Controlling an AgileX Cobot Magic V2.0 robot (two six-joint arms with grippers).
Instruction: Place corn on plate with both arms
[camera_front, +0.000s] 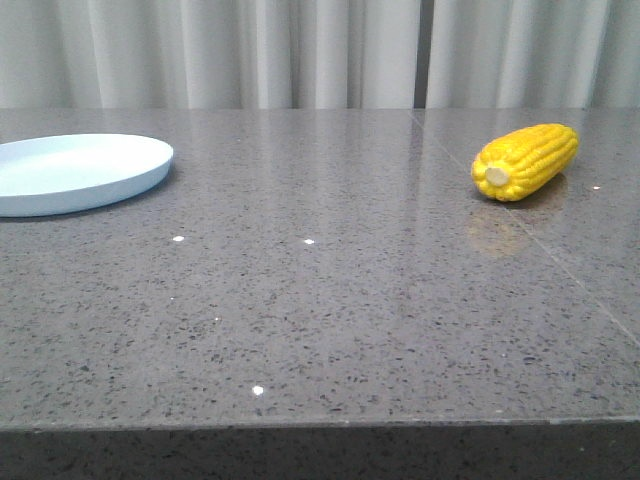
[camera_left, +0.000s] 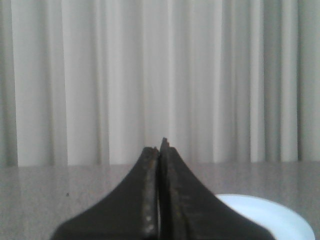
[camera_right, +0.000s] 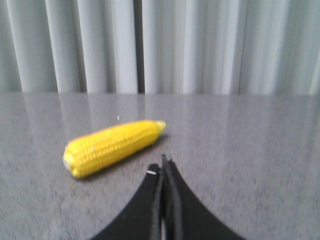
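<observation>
The corn (camera_front: 527, 161) lies on its side on the grey speckled table (camera_front: 320, 320), well apart from the plate (camera_front: 75, 172) — taking the plate as the landmark, the cob is far off to the plate's right and at about the same depth on the table. Its pale cream stub end faces the front camera and angles a little toward the plate; the tapered tip points away, toward the white curtain (camera_front: 320, 50) that hangs behind the table's far edge. Nothing touches the cob, and a faint yellow reflection sits on the glossy top just in front of it.

The plate rests flat on the table with nothing on it, and the front view cuts off its left part.

The left gripper (camera_left: 160, 150) has its two dark fingers pressed together with nothing between them; in the left wrist view the plate's pale rim (camera_left: 270, 212) shows just beyond and to one side of those fingers. The right gripper (camera_right: 164, 165) is likewise closed tight on nothing — its fingertips hang well above the table, away from the corn (camera_right: 112, 146). Neither gripper appears in the front view
</observation>
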